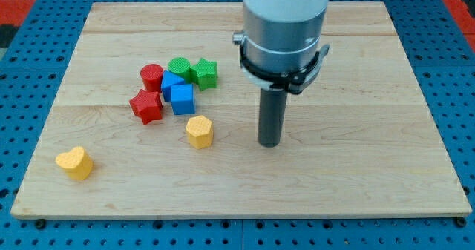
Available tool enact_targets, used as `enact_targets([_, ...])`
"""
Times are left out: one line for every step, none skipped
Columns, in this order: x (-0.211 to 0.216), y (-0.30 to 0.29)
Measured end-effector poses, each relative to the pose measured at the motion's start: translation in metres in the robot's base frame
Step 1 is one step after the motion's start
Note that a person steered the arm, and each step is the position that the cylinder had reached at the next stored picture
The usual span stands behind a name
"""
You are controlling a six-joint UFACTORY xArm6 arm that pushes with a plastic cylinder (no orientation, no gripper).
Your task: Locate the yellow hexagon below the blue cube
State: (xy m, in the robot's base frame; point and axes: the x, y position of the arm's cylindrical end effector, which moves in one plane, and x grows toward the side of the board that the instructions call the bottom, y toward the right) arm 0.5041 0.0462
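The yellow hexagon lies on the wooden board, just below and slightly to the right of the blue cube. My tip rests on the board to the right of the yellow hexagon, well apart from it, at about the same height in the view. The rod rises from the tip into the white arm body at the view's top.
A cluster sits left of centre: a red cylinder, a red star, a second blue block, a green cylinder and a green star. A yellow heart lies near the bottom left corner.
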Motion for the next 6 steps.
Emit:
enact_targets([-0.011, -0.004])
enact_targets([-0.011, -0.037])
enact_targets([-0.01, -0.065])
enact_targets([0.02, -0.091])
enact_targets([0.031, -0.111])
enact_targets([0.007, -0.081])
